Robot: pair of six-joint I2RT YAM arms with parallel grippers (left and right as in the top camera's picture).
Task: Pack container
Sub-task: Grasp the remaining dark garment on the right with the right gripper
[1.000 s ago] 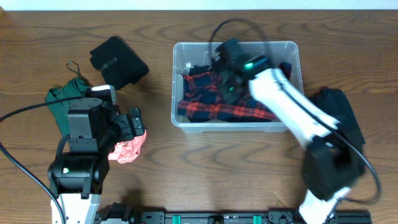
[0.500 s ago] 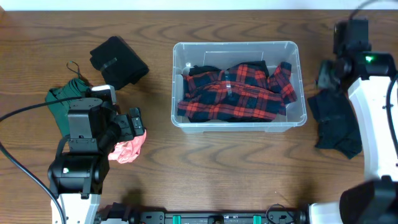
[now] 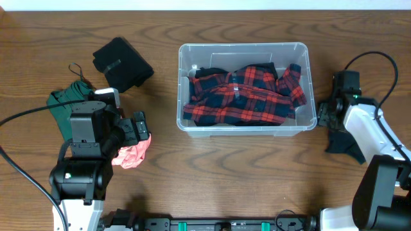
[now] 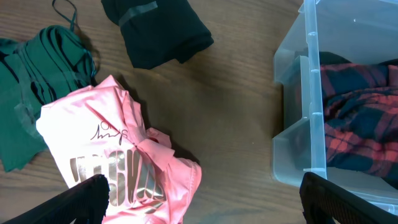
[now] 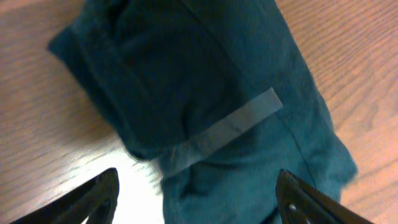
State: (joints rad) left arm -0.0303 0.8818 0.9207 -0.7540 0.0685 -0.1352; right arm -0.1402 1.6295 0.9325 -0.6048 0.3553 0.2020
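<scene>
The clear plastic container (image 3: 182, 58) sits at the table's centre with a red and black plaid shirt (image 3: 244, 96) inside; its corner also shows in the left wrist view (image 4: 311, 93). My left gripper (image 3: 131, 131) is open high above a pink shirt (image 3: 131, 154), which fills the lower left of the left wrist view (image 4: 124, 168). My right gripper (image 3: 331, 115) is open and empty over a folded dark teal garment (image 3: 343, 141) right of the container. That garment (image 5: 217, 93), with a strip of tape, fills the right wrist view between the fingers (image 5: 196, 199).
A folded black garment (image 3: 122, 62) lies at the back left, also in the left wrist view (image 4: 155, 31). A dark green garment (image 3: 67, 106) with a cord lies at the left, also in the left wrist view (image 4: 37, 93).
My right arm left the container, where the plaid shirt now lies, swung out to the right and came down over the dark teal garment. The left arm has not moved.
</scene>
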